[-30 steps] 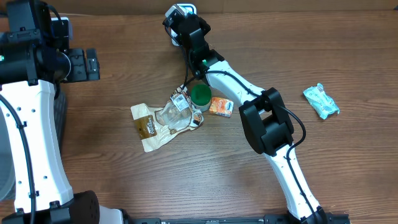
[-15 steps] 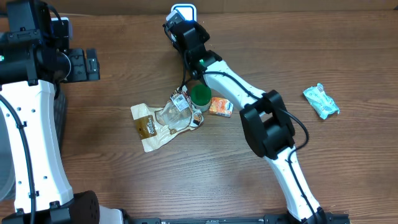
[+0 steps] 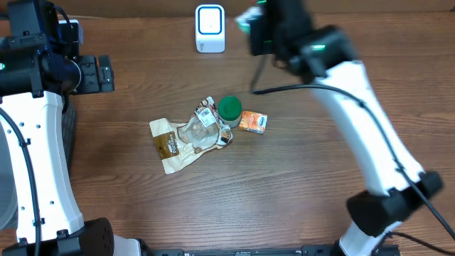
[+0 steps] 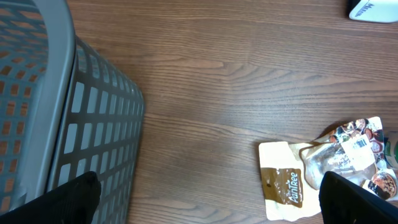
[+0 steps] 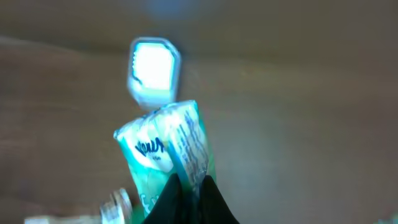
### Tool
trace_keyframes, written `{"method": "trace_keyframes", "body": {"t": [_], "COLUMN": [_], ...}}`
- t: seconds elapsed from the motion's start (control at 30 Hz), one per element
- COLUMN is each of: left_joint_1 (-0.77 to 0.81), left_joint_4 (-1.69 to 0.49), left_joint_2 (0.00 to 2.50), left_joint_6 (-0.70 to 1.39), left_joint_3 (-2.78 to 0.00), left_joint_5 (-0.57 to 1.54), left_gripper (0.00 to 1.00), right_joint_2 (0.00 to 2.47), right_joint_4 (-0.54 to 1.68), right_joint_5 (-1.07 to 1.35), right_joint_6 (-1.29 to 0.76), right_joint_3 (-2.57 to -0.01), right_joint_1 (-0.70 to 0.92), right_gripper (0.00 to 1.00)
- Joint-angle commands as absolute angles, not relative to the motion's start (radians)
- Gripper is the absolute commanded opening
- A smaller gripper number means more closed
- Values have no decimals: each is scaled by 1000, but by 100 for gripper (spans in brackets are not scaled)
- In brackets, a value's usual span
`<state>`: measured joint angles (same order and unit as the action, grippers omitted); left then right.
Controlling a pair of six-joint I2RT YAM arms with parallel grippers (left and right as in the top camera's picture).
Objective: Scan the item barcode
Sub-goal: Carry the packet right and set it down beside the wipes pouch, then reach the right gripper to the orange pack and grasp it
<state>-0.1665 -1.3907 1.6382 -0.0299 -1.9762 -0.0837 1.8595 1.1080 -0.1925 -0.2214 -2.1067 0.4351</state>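
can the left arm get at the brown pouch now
Probably yes: the left gripper is open and empty, and only bare table lies between it and the brown pouch.

Wooden table (image 3: 142,206): white scanner (image 3: 210,28), brown pouch (image 3: 170,144), green-lidded tub (image 3: 229,107), orange packet (image 3: 252,121).

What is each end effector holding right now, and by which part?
The right end effector pinches the green-and-white packet by its near end, with the white scanner beyond it. The left end effector is open, holding nothing.
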Motion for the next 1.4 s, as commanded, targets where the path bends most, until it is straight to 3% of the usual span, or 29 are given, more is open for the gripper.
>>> {"method": "trace_keyframes", "body": {"t": [0.0, 0.17, 0.5, 0.77, 0.8, 0.87, 0.93, 1.0, 1.2, 1.37], "left_joint_1": [-175, -176, -176, -176, -176, -176, -176, -175, -176, -175], "left_joint_4": [-1387, -1387, -1387, -1387, -1387, -1387, -1387, -1387, -1387, -1387], "left_joint_2": [1631, 1631, 1631, 1631, 1631, 1631, 1631, 1631, 1631, 1631], "left_joint_6": [-46, -46, -46, -46, -46, -46, -46, -46, -46, -46], "left_joint_3": [-1983, -1983, -1983, -1983, -1983, -1983, -1983, -1983, -1983, -1983], "left_joint_5": [-86, -86, -86, -86, -86, -86, -86, -86, -86, -85], "left_gripper": [100, 100, 100, 100, 99, 100, 99, 100, 99, 100], "right_joint_2": [1905, 1959, 2033, 2039, 2039, 2039, 2039, 2039, 2038, 2037], "right_joint_4": [1242, 1311, 1023, 918, 921, 925, 930, 940, 1053, 1188], "right_joint_5": [-154, -71, 15, 17, 17, 18, 23, 65, 436, 552], "right_joint_6": [-379, -393, -394, -393, -393, -393, -392, -346, -120, 80], "right_joint_3": [-2088, -1994, -1626, -1528, -1528, -1528, -1529, -1533, -1645, -1794], "right_joint_1": [315, 135, -56, -139, -147, -159, -162, -161, -150, -79], "right_gripper": [4, 4, 4, 4, 8, 32, 47, 68, 96, 100]}}
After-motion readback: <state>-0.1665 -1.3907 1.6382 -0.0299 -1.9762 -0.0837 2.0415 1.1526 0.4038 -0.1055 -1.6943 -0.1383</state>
